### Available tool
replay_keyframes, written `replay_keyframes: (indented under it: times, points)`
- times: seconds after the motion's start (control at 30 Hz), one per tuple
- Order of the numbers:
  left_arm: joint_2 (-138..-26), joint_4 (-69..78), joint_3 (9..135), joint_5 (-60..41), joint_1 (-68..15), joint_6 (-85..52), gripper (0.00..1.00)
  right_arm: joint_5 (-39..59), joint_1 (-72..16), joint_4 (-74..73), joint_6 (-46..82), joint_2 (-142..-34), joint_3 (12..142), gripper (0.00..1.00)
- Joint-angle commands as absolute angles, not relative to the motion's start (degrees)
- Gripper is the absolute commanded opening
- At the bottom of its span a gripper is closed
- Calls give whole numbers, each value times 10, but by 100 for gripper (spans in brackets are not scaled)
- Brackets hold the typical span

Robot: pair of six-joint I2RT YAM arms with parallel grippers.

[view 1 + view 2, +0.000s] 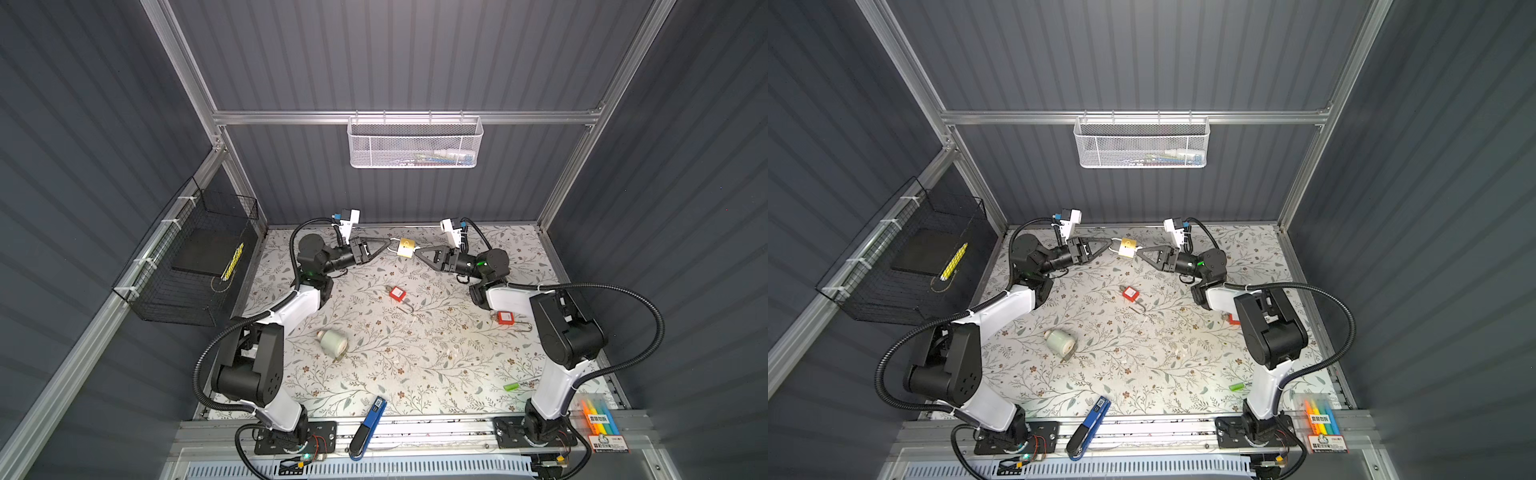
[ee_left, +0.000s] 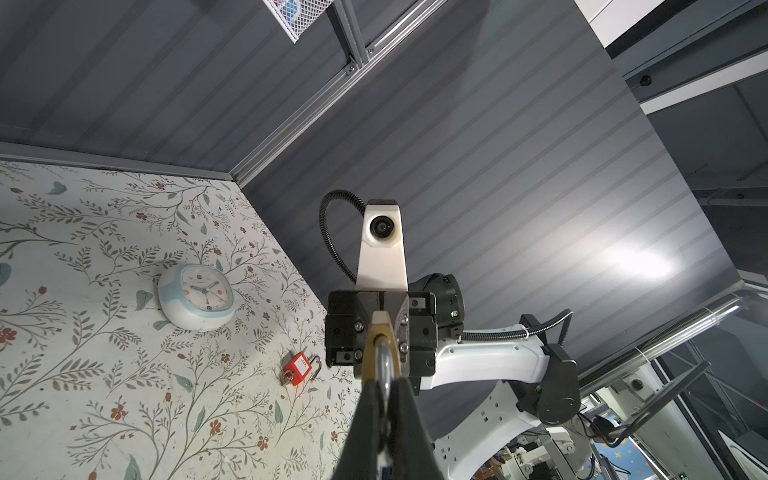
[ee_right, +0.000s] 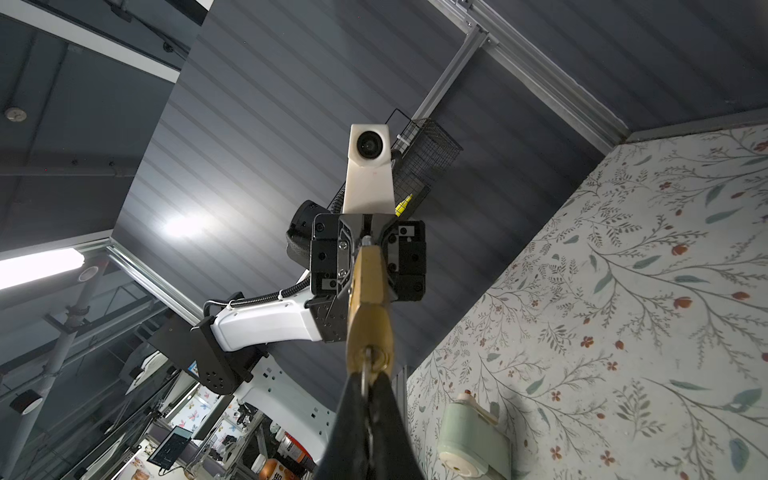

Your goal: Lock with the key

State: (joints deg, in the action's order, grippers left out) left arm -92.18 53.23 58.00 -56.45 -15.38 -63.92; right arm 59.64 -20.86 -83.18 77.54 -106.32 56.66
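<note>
A brass padlock [image 1: 406, 248] [image 1: 1127, 248] hangs in the air above the back of the table, held between both grippers. My left gripper [image 1: 390, 245] [image 2: 384, 386] is shut on its silver shackle [image 2: 383, 365]. From the opposite side my right gripper [image 1: 417, 254] [image 3: 368, 384] is shut on the key [image 3: 365, 372]. The key's thin blade sits in the keyhole at the bottom of the padlock body [image 3: 370, 316]. The key's head is hidden between the black fingers [image 3: 349, 415].
Two red padlocks [image 1: 397, 293] [image 1: 505, 318] lie on the floral table. A pale green clock [image 1: 332, 343] lies at front left, a blue tool [image 1: 368, 428] and a highlighter pack [image 1: 598, 419] at the front edge. A black wire basket [image 1: 199, 257] hangs on the left wall, a white mesh basket [image 1: 415, 141] behind.
</note>
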Motion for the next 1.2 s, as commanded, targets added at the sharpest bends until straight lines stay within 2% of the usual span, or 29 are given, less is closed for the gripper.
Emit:
replay_keyframes:
  times: [0.0, 0.43, 0.73, 0.87, 0.97, 1.07, 1.17]
  points:
    - [-919, 577, 573, -551, -153, -644, 0, 589, -200, -848, 772, -1053, 556, 0]
    - [-910, 618, 552, -495, -136, -653, 0, 568, -186, -848, 752, -1036, 501, 0]
    - [-888, 541, 539, -509, -115, -606, 0, 566, -169, -848, 748, -1028, 470, 0]
    - [-866, 376, 550, -528, -115, -498, 0, 566, -160, -848, 746, -1022, 455, 0]
    - [-855, 151, 582, -531, -118, -341, 0, 561, -158, -848, 739, -1014, 440, 0]
    - [-848, -73, 614, -489, -126, -185, 0, 523, -157, -847, 723, -1003, 402, 0]
    - [-852, -168, 617, -476, -131, -124, 0, 474, -159, -847, 697, -985, 346, 0]
